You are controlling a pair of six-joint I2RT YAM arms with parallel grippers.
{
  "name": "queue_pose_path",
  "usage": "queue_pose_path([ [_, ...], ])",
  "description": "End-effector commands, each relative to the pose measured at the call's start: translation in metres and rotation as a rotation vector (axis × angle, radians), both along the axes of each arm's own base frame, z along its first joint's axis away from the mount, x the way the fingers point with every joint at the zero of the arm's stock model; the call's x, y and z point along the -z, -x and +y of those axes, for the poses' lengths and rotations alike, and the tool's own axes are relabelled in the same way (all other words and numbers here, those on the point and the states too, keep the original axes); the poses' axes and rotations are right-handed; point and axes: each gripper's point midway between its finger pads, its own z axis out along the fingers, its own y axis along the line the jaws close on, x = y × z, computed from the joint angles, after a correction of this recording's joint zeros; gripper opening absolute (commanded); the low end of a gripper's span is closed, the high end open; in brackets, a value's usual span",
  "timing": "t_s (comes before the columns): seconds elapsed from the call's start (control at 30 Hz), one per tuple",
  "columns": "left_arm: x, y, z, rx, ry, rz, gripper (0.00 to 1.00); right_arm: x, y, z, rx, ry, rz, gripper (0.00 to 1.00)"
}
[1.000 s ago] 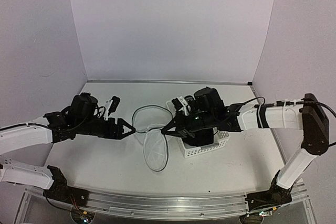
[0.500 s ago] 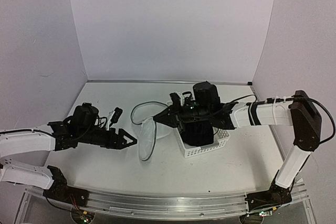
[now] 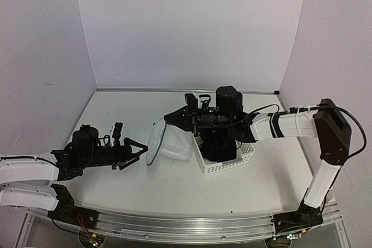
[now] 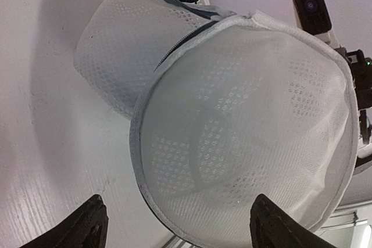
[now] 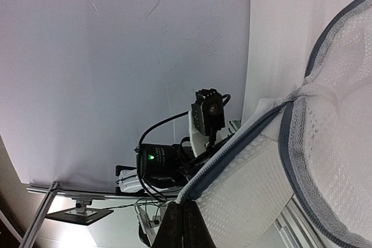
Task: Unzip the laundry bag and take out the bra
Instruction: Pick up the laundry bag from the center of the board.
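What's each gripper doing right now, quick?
Left gripper: open, holding nothing.
Right gripper: closed on the rim of the laundry bag.

Our left arm (image 3: pixel 29 166) lies low near the counter's left edge, and our left gripper (image 3: pixel 138 150) is spread wide, holding nothing. Our right arm (image 3: pixel 290 125) stretches from the right edge toward the middle, with our right gripper (image 3: pixel 167 118) pinched on the laundry bag (image 3: pixel 172 143) rim.
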Motion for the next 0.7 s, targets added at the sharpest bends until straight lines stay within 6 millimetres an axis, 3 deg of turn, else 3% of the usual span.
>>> queue_pose_path([
  [0.0, -0.032, -0.008, -0.003, -0.067, 0.216, 0.008, 0.85, -0.038, 0.002, 0.002, -0.022, -0.131, -0.079, 0.0],
  [0.27, -0.02, -0.007, -0.009, -0.061, 0.279, 0.103, 0.85, -0.038, 0.006, -0.003, -0.027, -0.168, -0.082, 0.0],
  [0.43, -0.025, -0.008, -0.01, -0.069, 0.342, 0.13, 0.85, -0.044, 0.01, -0.007, -0.029, -0.215, -0.084, 0.0],
  [0.67, -0.042, -0.009, -0.013, -0.059, 0.451, 0.142, 0.86, -0.067, 0.012, -0.01, -0.036, -0.282, -0.115, 0.0],
])
